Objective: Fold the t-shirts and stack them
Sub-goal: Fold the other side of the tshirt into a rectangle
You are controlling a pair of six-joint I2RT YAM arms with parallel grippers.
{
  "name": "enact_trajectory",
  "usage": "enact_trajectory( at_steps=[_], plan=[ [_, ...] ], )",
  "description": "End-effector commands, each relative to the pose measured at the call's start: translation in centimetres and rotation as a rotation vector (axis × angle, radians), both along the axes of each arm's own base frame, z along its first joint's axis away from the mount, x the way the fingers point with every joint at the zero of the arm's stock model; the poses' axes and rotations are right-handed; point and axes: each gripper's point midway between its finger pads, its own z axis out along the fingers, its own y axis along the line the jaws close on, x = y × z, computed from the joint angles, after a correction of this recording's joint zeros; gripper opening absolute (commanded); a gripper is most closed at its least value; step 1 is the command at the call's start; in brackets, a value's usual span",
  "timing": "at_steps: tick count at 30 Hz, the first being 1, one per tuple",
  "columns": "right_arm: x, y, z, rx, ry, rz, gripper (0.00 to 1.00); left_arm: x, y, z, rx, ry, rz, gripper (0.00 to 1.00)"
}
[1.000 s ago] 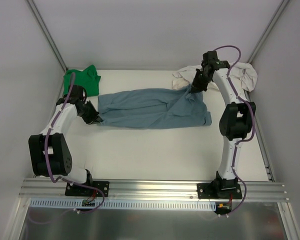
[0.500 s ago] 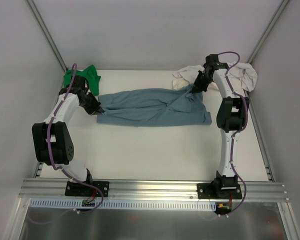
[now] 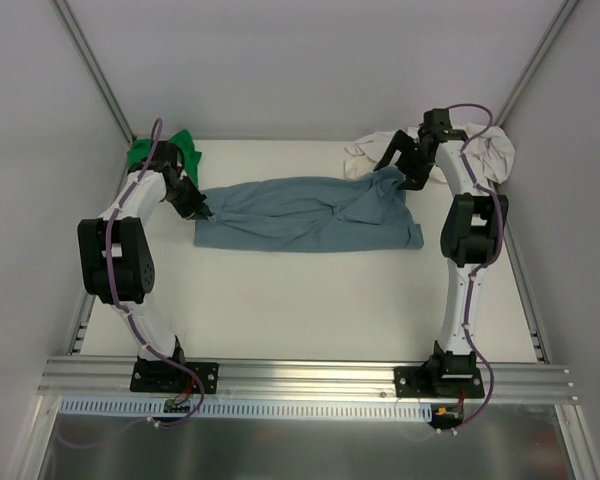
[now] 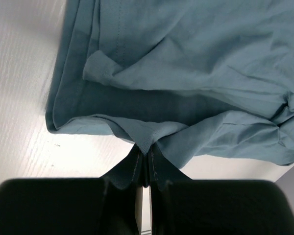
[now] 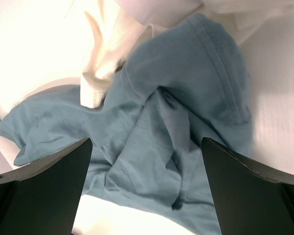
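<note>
The slate-blue t-shirt point(image 3: 305, 212) lies spread lengthwise across the middle of the table, wrinkled toward its right end. My left gripper point(image 3: 202, 208) is shut on a pinch of its left edge point(image 4: 146, 142), the cloth bunched between the black fingers. My right gripper point(image 3: 400, 168) hangs open just above the shirt's right end point(image 5: 161, 147), with nothing between its wide-set fingers. The green t-shirt point(image 3: 170, 152) is crumpled at the back left corner, behind the left arm. The cream t-shirt point(image 3: 485, 150) is heaped at the back right, and one flap of it point(image 5: 100, 63) overlaps the blue shirt.
White walls with metal corner posts enclose the table on three sides. A metal rail point(image 3: 300, 378) carrying both arm bases runs along the near edge. Bare white tabletop point(image 3: 300, 300) stretches between the blue shirt and the rail.
My right gripper has opened and let go of the blue shirt's right end, which now lies on the table. My left gripper carried the left edge farther back and to the right, still shut.
</note>
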Motion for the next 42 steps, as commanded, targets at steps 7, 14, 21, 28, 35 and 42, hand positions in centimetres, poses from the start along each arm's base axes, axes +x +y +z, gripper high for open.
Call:
enact_trajectory(
  at_steps=[7, 14, 21, 28, 35, 42],
  plan=[
    [-1.6, -2.6, 9.4, 0.039, -0.183, -0.002, 1.00, -2.4, 2.1, -3.7, 0.117, 0.155, 0.007, 0.00],
    [-2.8, -3.4, 10.4, 0.029, -0.191, -0.004, 0.99, -2.9, 2.9, -5.5, 0.145, 0.191, 0.023, 0.00],
    [-3.6, -3.6, 10.5, 0.031, -0.188, -0.001, 0.99, -2.4, 4.4, -5.5, 0.214, 0.190, 0.045, 0.00],
    [-3.9, -3.5, 10.3, 0.036, -0.179, 0.003, 1.00, -0.9, 5.1, -4.7, 0.248, 0.126, 0.093, 0.00],
    [-4.2, -3.5, 10.1, 0.037, -0.172, 0.008, 0.99, 1.2, 5.2, -2.5, 0.237, 0.015, 0.137, 0.00],
    [-4.5, -3.4, 10.0, 0.039, -0.167, 0.014, 0.99, 3.4, 5.2, -1.1, 0.233, -0.092, 0.158, 0.00]
  ],
)
